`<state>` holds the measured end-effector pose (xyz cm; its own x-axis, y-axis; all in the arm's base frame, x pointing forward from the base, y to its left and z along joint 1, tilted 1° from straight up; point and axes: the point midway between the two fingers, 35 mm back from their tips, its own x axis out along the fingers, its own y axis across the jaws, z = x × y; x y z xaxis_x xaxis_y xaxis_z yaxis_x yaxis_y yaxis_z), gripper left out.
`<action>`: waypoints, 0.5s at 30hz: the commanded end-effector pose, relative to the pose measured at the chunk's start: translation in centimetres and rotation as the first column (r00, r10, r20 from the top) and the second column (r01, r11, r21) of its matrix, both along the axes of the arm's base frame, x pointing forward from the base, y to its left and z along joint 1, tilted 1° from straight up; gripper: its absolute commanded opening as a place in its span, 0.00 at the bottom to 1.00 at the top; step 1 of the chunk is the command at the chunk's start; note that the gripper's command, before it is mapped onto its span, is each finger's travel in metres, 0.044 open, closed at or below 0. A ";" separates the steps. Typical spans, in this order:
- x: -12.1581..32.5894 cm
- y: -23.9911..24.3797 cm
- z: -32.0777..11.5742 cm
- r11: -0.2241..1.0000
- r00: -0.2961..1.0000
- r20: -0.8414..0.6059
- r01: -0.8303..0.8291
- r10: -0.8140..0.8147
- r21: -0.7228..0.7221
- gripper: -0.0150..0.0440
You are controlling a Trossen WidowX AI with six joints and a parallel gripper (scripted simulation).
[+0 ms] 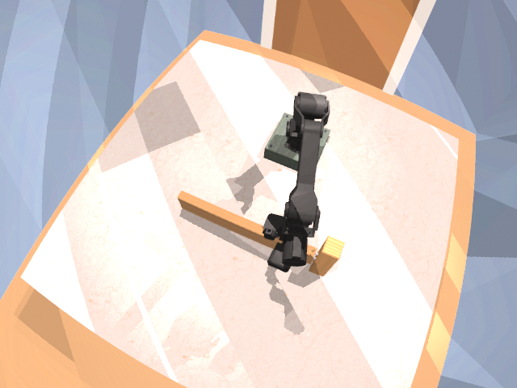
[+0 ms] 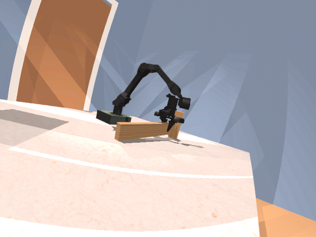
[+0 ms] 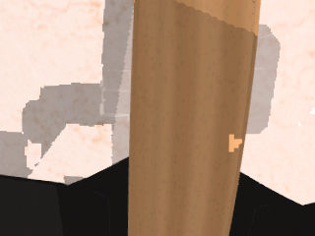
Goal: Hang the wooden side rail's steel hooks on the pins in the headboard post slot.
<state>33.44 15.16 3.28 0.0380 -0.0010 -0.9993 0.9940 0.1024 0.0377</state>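
Note:
The wooden side rail [image 1: 225, 220] [image 2: 140, 131] [image 3: 187, 123] stands on its narrow edge, its far end low at the table. A thin shadow gap under its post end in the exterior view suggests that end is slightly raised. My gripper [image 1: 276, 243] [image 2: 168, 126] [image 3: 176, 162] is shut on the rail near its post end, with a finger on each side. The headboard post [image 1: 333, 246] [image 2: 179, 114] stands upright just beyond the rail's end. Small grey hook parts [image 1: 316, 254] show in the narrow space between them. The slot and pins are hidden, so hook seating cannot be told.
The arm's dark green base [image 1: 279, 152] [image 2: 109, 118] stands on the table [image 1: 137, 250] [image 2: 127, 193] behind the rail. Hard-edged shadows and bright bands cross the table top. A brown door [image 1: 338, 37] [image 2: 66, 51] stands beyond the table.

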 end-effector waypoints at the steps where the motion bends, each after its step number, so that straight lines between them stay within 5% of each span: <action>1: 0.2 0.2 0.3 1.000 1.000 0.007 0.005 -0.005 0.004 0.25; 15: 0.1 0.3 0.1 1.000 1.000 0.007 0.005 -0.005 0.004 0.25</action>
